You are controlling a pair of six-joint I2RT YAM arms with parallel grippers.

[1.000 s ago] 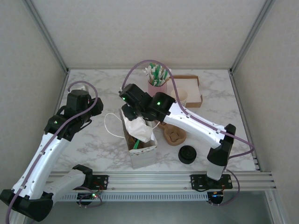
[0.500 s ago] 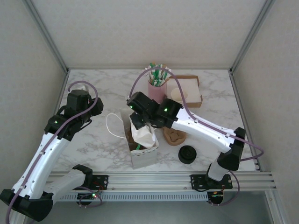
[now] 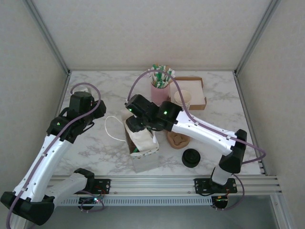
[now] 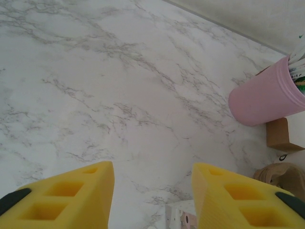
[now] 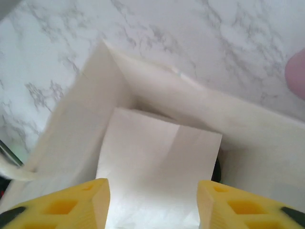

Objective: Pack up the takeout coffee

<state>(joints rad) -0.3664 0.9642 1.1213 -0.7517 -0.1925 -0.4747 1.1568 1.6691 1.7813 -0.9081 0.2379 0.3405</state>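
The white paper bag (image 3: 145,161) stands upright on the marble table (image 3: 95,143), near its front edge and between the two arms. The right gripper (image 5: 152,191) hangs directly over the mouth of the bag and looks down into it. Its two yellow fingers (image 5: 71,202) stand wide apart and nothing is between them. Below them, inside the bag, a white napkin (image 5: 157,162) lies flat and covers most of the bottom.

The takeout coffee cannot be seen as a whole cup. Just beside the right edge of the napkin, against the bag wall, a small dark piece (image 5: 217,168) shows. I cannot tell if this is the lid of the coffee. If it is, the coffee sits under the napkin, below the gripper and a little to its right finger.

The left gripper (image 4: 152,179) is to the left of the bag, above bare table. Its fingers are also apart and hold nothing. A pink cup (image 4: 264,98) with straws stands farther back. To the right of the bag lie a brown cardboard holder (image 3: 178,140) and a stack of black lids (image 3: 191,158), both apart from the bag.
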